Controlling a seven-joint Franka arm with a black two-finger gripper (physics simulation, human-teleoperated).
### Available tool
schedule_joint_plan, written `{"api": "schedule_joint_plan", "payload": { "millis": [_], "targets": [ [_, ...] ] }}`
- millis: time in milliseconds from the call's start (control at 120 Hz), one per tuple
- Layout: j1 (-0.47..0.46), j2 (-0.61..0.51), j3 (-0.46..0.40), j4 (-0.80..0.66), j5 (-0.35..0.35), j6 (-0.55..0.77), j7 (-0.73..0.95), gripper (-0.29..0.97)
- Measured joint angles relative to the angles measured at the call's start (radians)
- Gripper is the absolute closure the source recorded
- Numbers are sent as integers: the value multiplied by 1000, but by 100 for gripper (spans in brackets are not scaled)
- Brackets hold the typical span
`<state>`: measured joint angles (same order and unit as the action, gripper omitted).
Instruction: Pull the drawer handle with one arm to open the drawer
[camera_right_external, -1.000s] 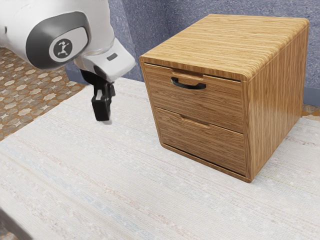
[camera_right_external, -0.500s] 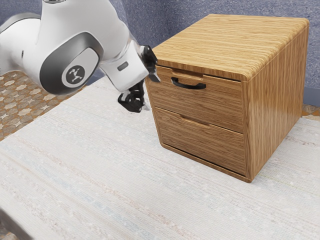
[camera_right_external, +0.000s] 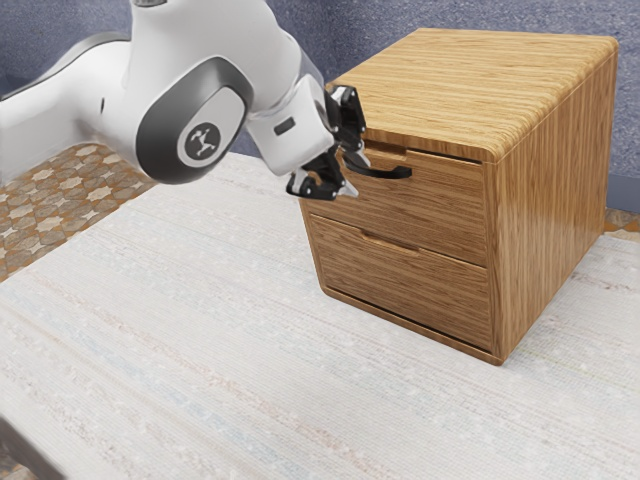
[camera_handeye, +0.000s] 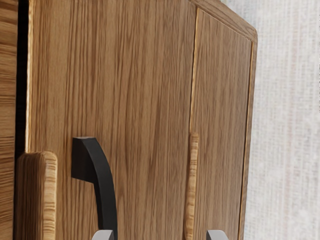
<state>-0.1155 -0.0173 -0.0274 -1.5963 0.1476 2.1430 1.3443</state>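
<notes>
Your pale woven desk (camera_right_external: 200, 350) carries a wooden cabinet (camera_right_external: 470, 80) toward the exterior view's right. The white arm (camera_right_external: 190, 110) reaches in from the exterior view's left to the cabinet's front. The top drawer (camera_right_external: 420, 205) sits flush with the cabinet face, above a lower drawer (camera_right_external: 410, 275). Its black handle (camera_right_external: 385, 172) curves out just below the drawer's upper edge. The tool (camera_right_external: 345, 155) stands at the handle's end nearer the arm, fingers spread wide and clamped on nothing. In the wrist view, the handle runs close beside one fingertip (camera_handeye: 102, 235); the other stands well apart.
</notes>
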Motion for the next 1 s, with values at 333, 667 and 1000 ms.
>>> {"api": "schedule_joint_plan", "payload": {
  "millis": [333, 667, 1000],
  "targets": [
    [-3, 17, 6, 6, -35, 5, 52, 52],
    [34, 77, 5, 73, -45, 5, 86, 52],
    [87, 120, -35, 115, -41, 3, 115, 51]
  ]
}}
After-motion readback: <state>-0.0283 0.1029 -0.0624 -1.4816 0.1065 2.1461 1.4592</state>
